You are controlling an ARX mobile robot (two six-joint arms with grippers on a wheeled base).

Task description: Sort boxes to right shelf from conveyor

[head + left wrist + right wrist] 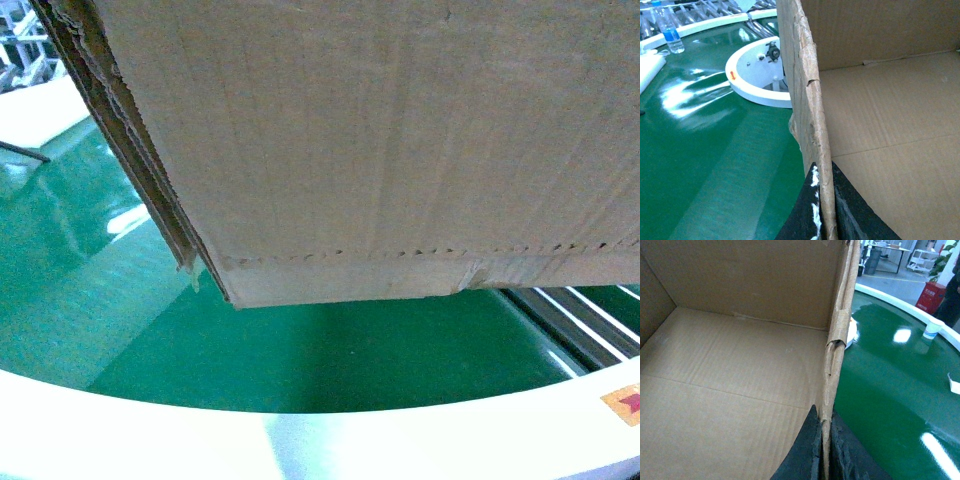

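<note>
Brown carton (400, 140) held tilted above green conveyor (300, 360), no writing legible, left gripper (826, 210) clamped on one torn wall, right gripper (824, 450) pinching the opposite wall

My brown corrugated carton (380, 140) fills the head view, tilted, its perforated seam low on the side and a torn lower corner above the glossy green conveyor (300, 360). It is open and bare inside, with ragged side walls. The belt curves, edged by a cream-white rim (150, 440).
</note>
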